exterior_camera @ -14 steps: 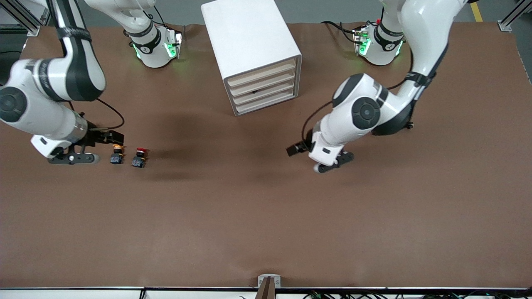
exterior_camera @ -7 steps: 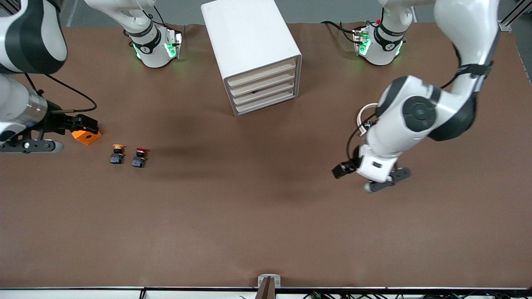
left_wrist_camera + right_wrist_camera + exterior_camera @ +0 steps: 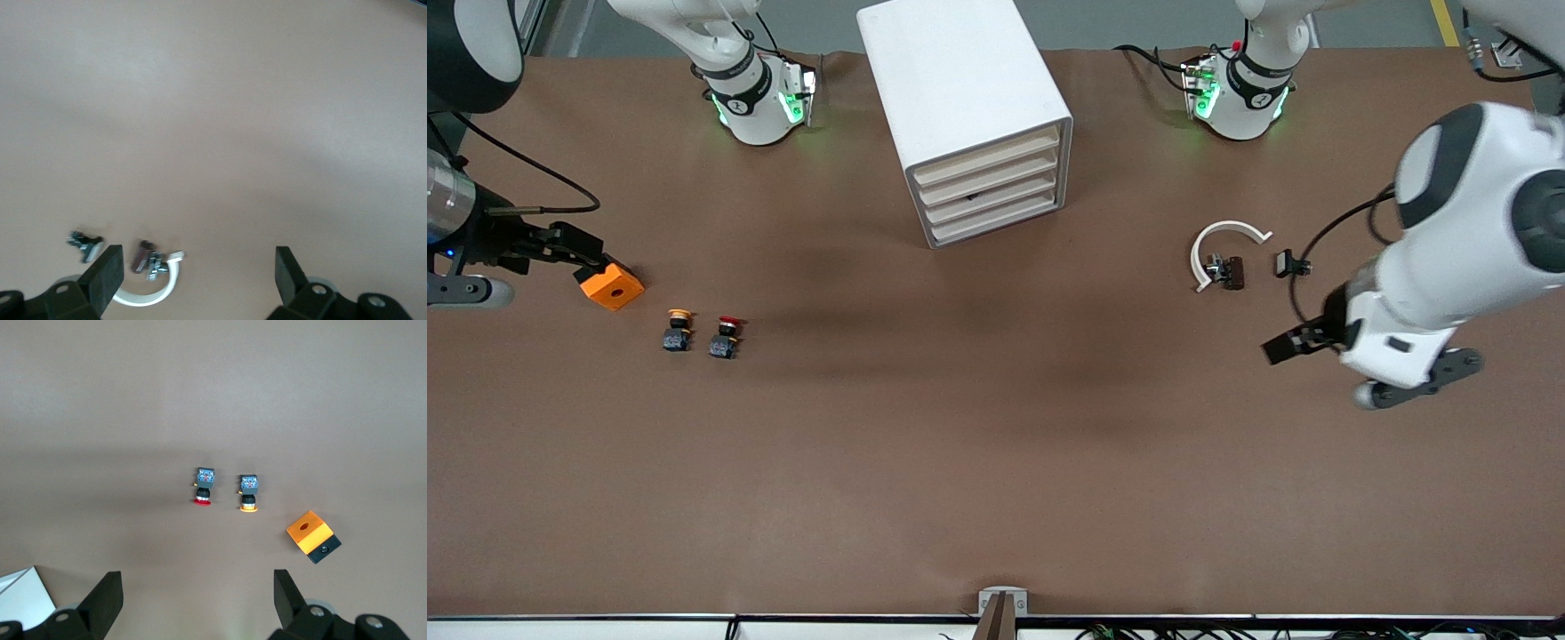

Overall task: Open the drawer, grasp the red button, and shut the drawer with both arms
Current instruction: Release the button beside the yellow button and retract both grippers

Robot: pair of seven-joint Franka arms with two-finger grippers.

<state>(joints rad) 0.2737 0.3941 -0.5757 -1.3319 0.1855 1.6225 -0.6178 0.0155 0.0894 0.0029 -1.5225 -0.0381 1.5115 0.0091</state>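
We see the white cabinet (image 3: 967,116) standing at the middle of the tabletop's (image 3: 996,462) edge where the robot bases are. Its four cream drawer fronts are all pushed in, and the drawer (image 3: 990,182) of the task is among them.

The button (image 3: 725,338) with the red cap lies on the tabletop toward the right arm's end, well apart from the cabinet. Just beside it, closer to that end edge, lies the yellow-capped button (image 3: 678,330). An orange block (image 3: 611,286) rests a little farther from the front camera than these two, nearer still to the end edge.

The right gripper (image 3: 560,251) hangs over the tabletop at the right arm's end edge, beside the orange block. Its fingers (image 3: 103,597) are spread wide and hold nothing. In the right wrist view the red button (image 3: 203,485) sits clearly apart from the fingers, with bare table between them.

The left gripper (image 3: 1294,345) hangs over the tabletop near the left arm's end edge, very far from the button. Its fingers (image 3: 107,273) are also spread apart and empty. Near it on the table lie a white curved clip (image 3: 1221,244), a small dark clamp part (image 3: 1229,271) touching that clip, and another small dark part (image 3: 1288,263) beside them.
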